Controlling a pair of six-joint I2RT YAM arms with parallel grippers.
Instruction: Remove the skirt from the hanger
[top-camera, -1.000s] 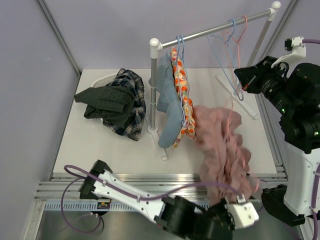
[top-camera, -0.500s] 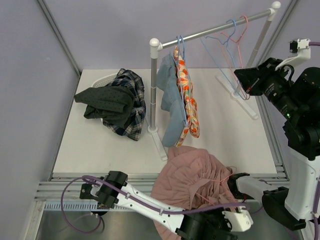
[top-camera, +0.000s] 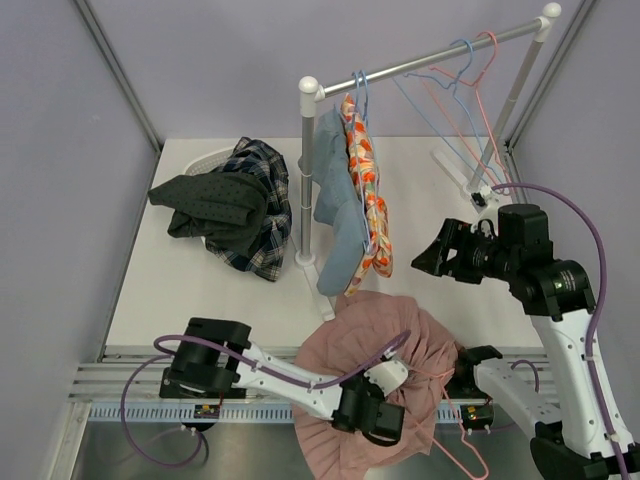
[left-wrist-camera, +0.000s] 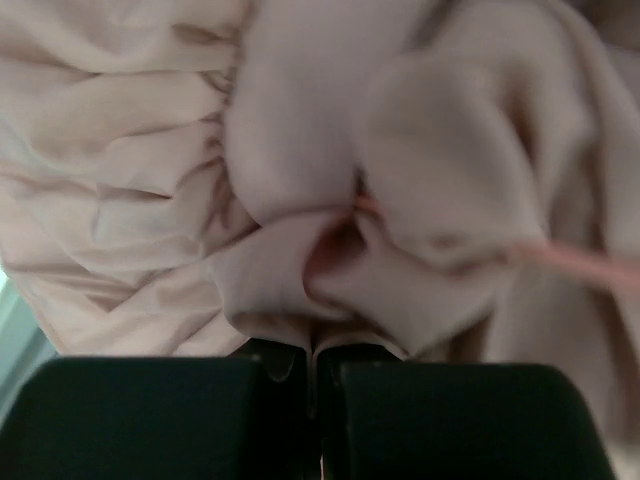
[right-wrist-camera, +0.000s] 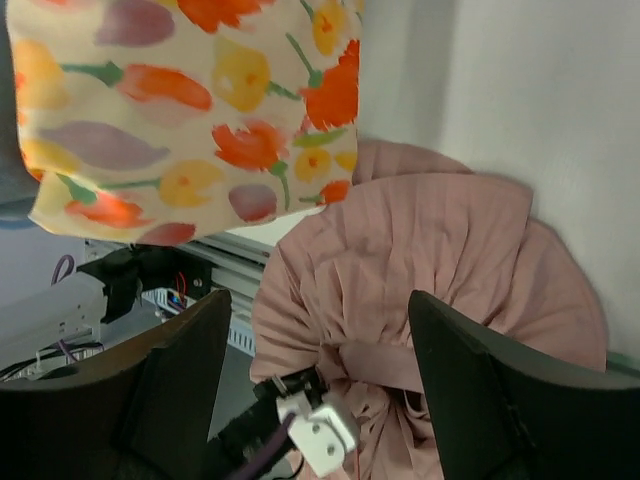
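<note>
What may be the hanger (left-wrist-camera: 580, 262), a pink wire, is running through the cloth and could snag as the left end effector (left-wrist-camera: 318, 372), clenching a fold, is pulling. The right end effector (top-camera: 424, 259) is hovering released. The skirt (top-camera: 375, 345) is lying bunched, pale pink and gathered, overhanging the near edge of the surface (top-camera: 180, 290) and risking a slide.

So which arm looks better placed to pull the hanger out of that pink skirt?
Right, probably. The left gripper is shut on the skirt, so it is busy. The right gripper is open, empty and faces the skirt, where the hanger wire shows.
</note>
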